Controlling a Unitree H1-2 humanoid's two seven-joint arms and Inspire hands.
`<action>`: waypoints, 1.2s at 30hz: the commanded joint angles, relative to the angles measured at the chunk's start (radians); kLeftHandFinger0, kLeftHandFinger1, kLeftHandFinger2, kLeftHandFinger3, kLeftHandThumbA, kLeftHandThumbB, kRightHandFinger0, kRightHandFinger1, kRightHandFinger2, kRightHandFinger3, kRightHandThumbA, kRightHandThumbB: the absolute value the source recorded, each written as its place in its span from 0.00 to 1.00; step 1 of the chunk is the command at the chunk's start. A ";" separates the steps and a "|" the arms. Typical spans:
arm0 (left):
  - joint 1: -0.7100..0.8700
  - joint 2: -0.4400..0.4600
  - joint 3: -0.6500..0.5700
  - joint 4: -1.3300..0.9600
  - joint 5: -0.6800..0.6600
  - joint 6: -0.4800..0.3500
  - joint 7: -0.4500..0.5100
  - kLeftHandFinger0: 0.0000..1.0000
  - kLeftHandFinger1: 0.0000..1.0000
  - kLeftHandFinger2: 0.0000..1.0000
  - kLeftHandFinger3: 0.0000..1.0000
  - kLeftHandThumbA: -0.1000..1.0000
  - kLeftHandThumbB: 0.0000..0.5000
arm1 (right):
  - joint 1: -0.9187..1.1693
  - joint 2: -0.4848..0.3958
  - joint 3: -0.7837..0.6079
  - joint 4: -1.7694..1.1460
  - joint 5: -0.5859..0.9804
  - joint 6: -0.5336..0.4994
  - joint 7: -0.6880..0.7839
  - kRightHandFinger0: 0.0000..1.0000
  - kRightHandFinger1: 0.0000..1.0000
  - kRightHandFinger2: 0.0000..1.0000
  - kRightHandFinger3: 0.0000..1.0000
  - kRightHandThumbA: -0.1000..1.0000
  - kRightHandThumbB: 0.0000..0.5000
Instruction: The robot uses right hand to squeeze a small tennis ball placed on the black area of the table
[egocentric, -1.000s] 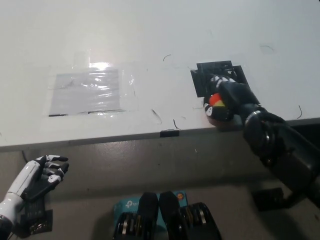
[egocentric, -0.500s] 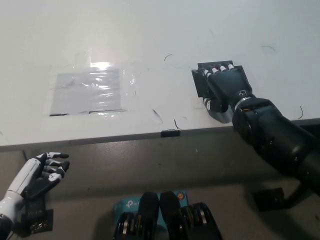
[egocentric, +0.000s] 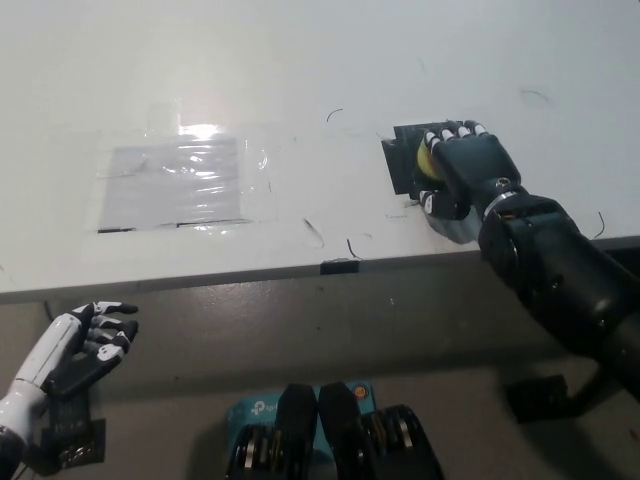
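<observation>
Head view, right of centre: my black right hand (egocentric: 468, 172) lies over the black area (egocentric: 403, 160) of the white bench (egocentric: 300, 60), with its fingers (egocentric: 452, 131) curled around the small tennis ball (egocentric: 426, 158). Only a sliver of yellow shows at the hand's left edge, between the palm and the black patch; the hand covers the rest of the ball. I judge the hand to be clamped on the ball, though how hard it presses cannot be read from here.

My white left hand (egocentric: 78, 345) rests at the lower left of the frame, below the bench edge, fingers loosely apart and holding nothing. A taped clear plastic sheet (egocentric: 178, 182) lies on the bench at left of centre, well apart from the work.

As I read it, the grasp is made and the squeeze itself is the step in hand. The next move calls for closing the fingers evenly around the ball while keeping it over the black patch, so it does not squirt out toward the near bench edge just below my wrist.
</observation>
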 joint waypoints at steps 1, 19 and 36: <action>-0.018 0.012 0.012 -0.032 0.003 -0.020 0.002 0.42 0.50 0.59 0.69 0.67 0.00 | -0.022 0.009 -0.052 -0.039 0.007 -0.047 0.030 1.00 1.00 1.00 1.00 0.49 0.73; 0.021 0.014 0.018 -0.037 -0.002 -0.023 0.004 0.44 0.50 0.58 0.67 0.67 0.01 | 0.091 -0.162 -0.313 -0.717 -0.042 0.028 0.101 1.00 1.00 1.00 1.00 0.70 0.83; 0.025 0.012 0.015 -0.030 0.000 -0.032 0.004 0.43 0.49 0.59 0.69 0.74 0.07 | 0.603 0.065 -0.857 -0.691 0.501 -0.355 -0.152 0.25 0.32 0.47 0.78 0.00 0.33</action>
